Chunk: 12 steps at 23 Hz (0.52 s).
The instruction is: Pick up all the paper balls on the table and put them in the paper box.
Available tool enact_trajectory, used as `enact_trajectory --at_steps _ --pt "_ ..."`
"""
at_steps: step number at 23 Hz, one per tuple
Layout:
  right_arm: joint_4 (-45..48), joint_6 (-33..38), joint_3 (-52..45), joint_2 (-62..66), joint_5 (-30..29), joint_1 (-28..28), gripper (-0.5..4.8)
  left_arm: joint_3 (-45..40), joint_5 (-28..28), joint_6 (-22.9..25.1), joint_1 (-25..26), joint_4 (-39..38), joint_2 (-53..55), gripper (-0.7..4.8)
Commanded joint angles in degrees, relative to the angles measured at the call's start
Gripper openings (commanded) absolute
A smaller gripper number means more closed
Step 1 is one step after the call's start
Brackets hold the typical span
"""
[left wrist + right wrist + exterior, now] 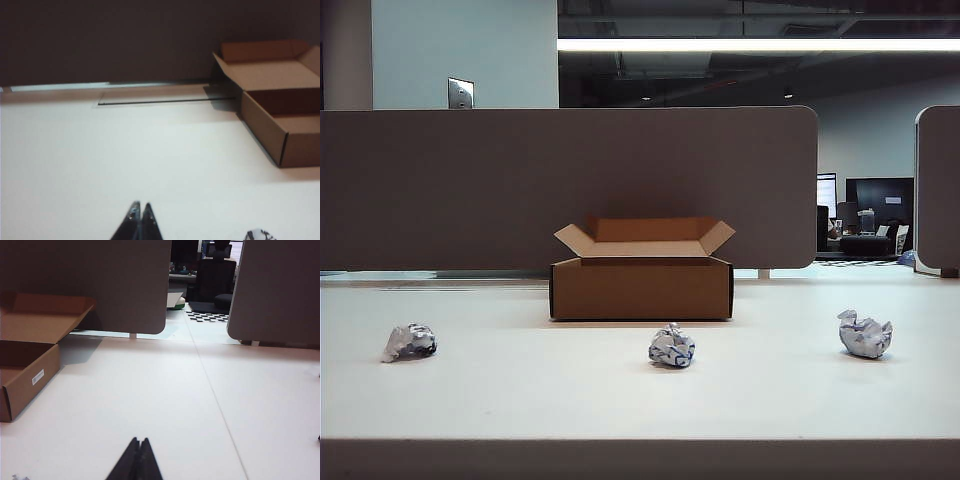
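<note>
Exterior view first, and the white table (620, 400) fills the lower half, broad and smooth, with a grey-brown partition panel (560, 185) standing along its far edge. Next down in size, the paper box (641, 272) sits at the middle of the table just in front of that panel, brown, its lid folded open, nothing showing inside it from the wrist views. Then the small stuff: three paper balls in a loose row nearer the camera than the box. The left ball (410, 342) lies well off to the left, the middle ball (671, 346) near the box front, the right ball (864, 334) well off to the right. None touches the box, none touches another.

Neither arm shows in the exterior view. Over to the left wrist: the left gripper (139, 214) has its two dark fingertips pressed together, clenched on nothing, hanging above bare table. The box (280, 105) lies ahead of it and off to the side; a scrap of a ball (260, 234) peeks in near its tips.

Right wrist now: the right gripper (139, 447) is likewise clenched, empty, with the box (30, 360) ahead and off to its other side.
</note>
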Motion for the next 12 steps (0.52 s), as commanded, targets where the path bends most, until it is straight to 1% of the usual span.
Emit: enact_trajectory --at_steps 1,9,11,12 --pt "0.9 0.2 -0.3 -0.1 -0.1 0.0 -0.01 0.3 0.2 -0.4 0.2 2.4 0.0 -0.04" --pt "0.9 0.6 -0.3 -0.1 -0.4 0.1 -0.01 0.3 0.2 -0.4 0.2 2.4 0.0 -0.04" --pt "1.2 2.4 -0.3 -0.1 -0.4 0.1 -0.01 0.6 0.2 -1.0 0.2 2.4 0.0 -0.04" --pt "2.2 7.1 0.1 -0.1 -0.4 0.1 -0.01 1.9 0.2 -3.6 0.1 2.3 0.0 -0.04"
